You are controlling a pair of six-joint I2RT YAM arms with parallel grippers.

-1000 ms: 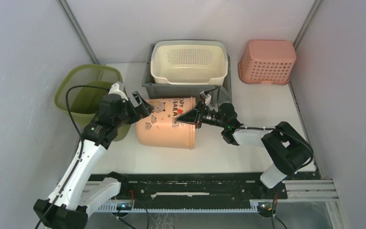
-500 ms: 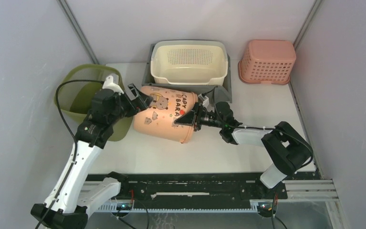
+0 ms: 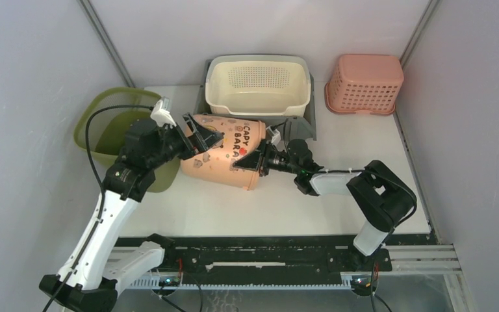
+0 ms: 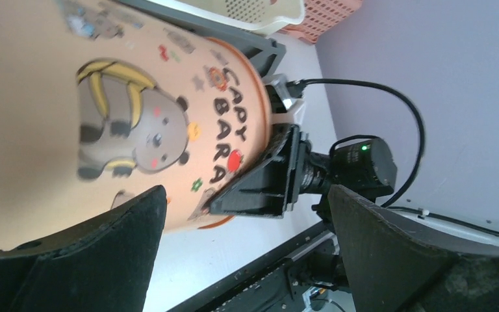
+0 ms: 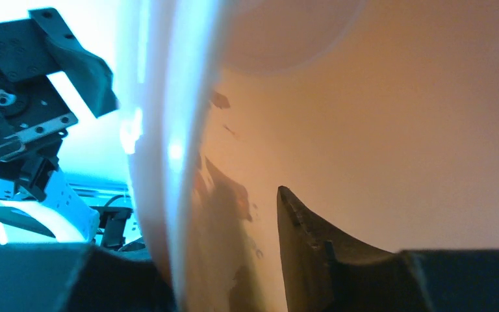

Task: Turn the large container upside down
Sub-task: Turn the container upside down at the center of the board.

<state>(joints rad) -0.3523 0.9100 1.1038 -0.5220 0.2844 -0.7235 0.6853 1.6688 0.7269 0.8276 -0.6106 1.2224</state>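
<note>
Where the container lay: we found the large peach plastic bucket with the capybara print (image 3: pixel 224 159) on its side on the white table (image 3: pixel 312 214), between the two arms and just near of the grey crate (image 3: pixel 199 117) that held a cream perforated tub (image 3: pixel 216 88).
Tilt: its base pointed left and its mouth pointed right and a little near, with the printed wall facing up.
Left gripper (image 3: pixel 204 142): it was spread wide and held nothing. It stood at the base end with its fingers above the bucket's printed wall, and we could not tell whether they touched it.
Right gripper (image 3: pixel 247 159): it sat partly closed astride the rim of the mouth, one finger (image 5: pixel 325 260) inside and the other outside. We could not tell whether it truly pinched the rim.
Done: we judged the turn roughly half made, since the bucket was neither upright nor inverted.
Left to do: the mouth had yet to come down flat on the table, and the base to face up.
Bystanders: an olive-green round bin (image 3: pixel 91 123) stood just left of the bucket, and a pink lattice basket (image 3: pixel 364 84) stood well apart at the far right.
</note>
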